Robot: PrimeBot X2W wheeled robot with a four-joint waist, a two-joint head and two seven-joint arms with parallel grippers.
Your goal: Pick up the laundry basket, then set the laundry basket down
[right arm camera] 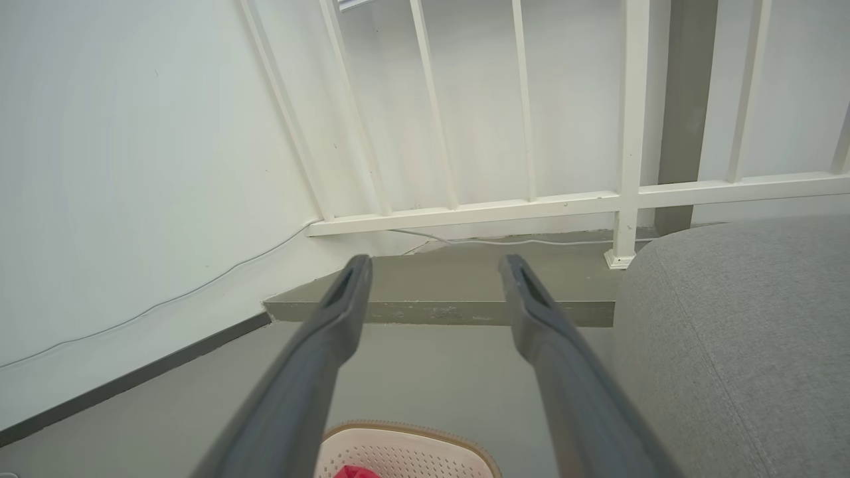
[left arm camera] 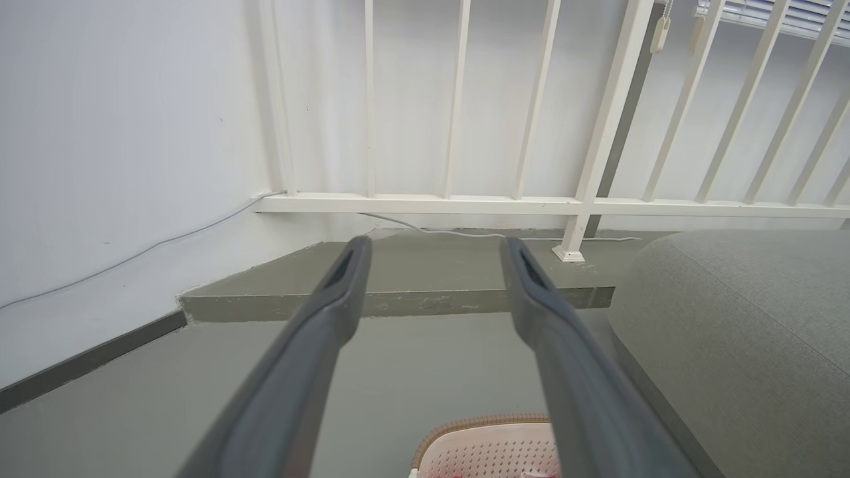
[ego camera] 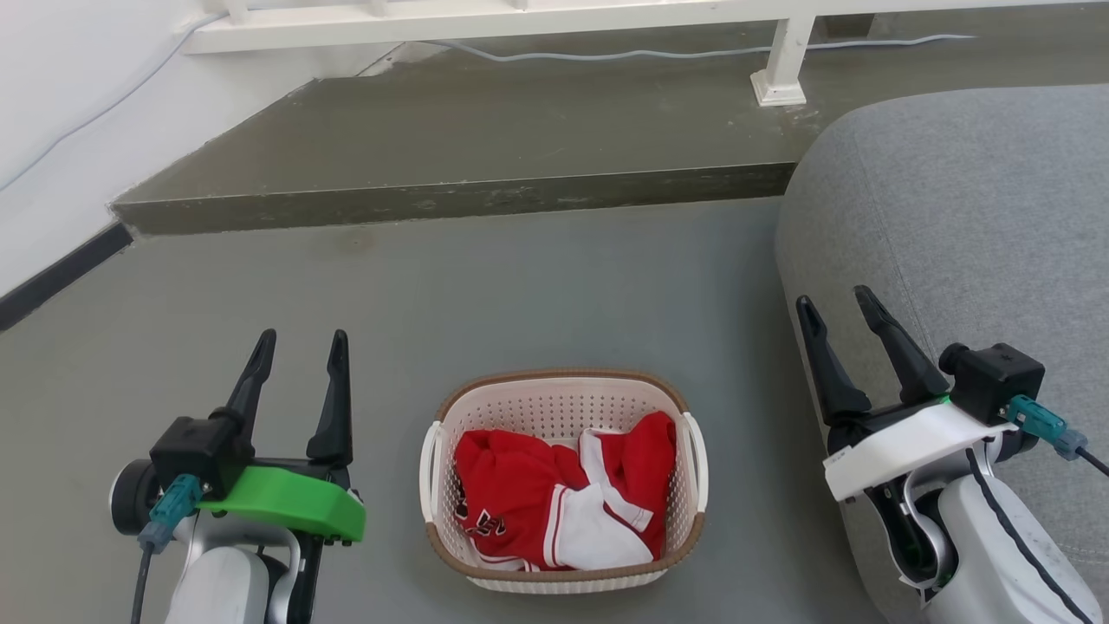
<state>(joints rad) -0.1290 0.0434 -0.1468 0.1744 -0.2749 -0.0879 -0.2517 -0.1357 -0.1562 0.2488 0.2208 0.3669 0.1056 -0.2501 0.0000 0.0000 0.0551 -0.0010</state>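
Between the wide-spread left tool (ego camera: 303, 336) and right tool (ego camera: 833, 296), the laundry basket (ego camera: 554, 407) is judged light, stiff, best taken by its handles (ego camera: 427, 472).

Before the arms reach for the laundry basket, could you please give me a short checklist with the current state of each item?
1. Left gripper open, empty: ok.
2. Right gripper open, empty: ok.
3. Laundry basket upright on the floor, between the grippers: ok.
4. Both white handles free of the red clothes: ok.
5. Clearance between right gripper and grey sofa: cannot tell.
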